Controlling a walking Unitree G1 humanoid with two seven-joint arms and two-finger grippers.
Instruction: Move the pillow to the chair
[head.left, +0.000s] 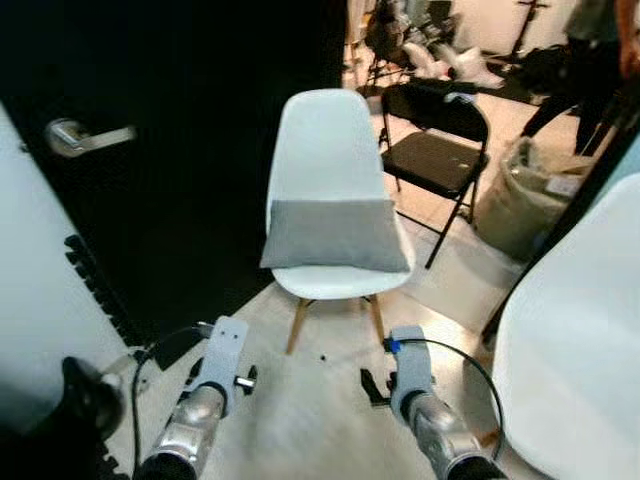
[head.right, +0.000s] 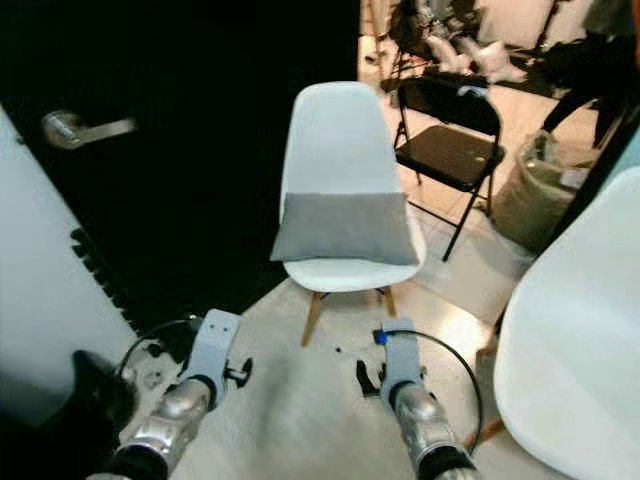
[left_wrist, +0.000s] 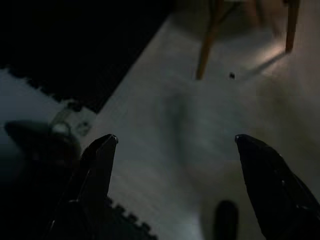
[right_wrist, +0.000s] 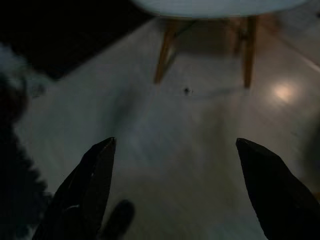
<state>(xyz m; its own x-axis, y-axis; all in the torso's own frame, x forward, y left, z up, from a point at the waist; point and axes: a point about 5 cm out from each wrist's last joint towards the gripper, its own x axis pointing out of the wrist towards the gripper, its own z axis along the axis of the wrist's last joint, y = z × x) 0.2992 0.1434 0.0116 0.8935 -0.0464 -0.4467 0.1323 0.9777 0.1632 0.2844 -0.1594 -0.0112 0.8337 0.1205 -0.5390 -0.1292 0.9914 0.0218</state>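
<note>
A grey pillow (head.left: 335, 234) lies flat on the seat of a white shell chair (head.left: 325, 130) with wooden legs, straight ahead of me. Both arms are held low in front, short of the chair. My left gripper (left_wrist: 175, 138) is open over bare pale floor with nothing between its fingers; a chair leg (left_wrist: 210, 35) stands beyond it. My right gripper (right_wrist: 175, 141) is open too, empty, pointing at the floor under the chair seat (right_wrist: 215, 6).
A black door (head.left: 180, 150) with a metal handle (head.left: 85, 135) stands left of the chair. A black folding chair (head.left: 437, 150) and a tan bag (head.left: 525, 200) are behind on the right. Another white chair (head.left: 575, 340) is close at right. A person (head.left: 590, 60) is far back.
</note>
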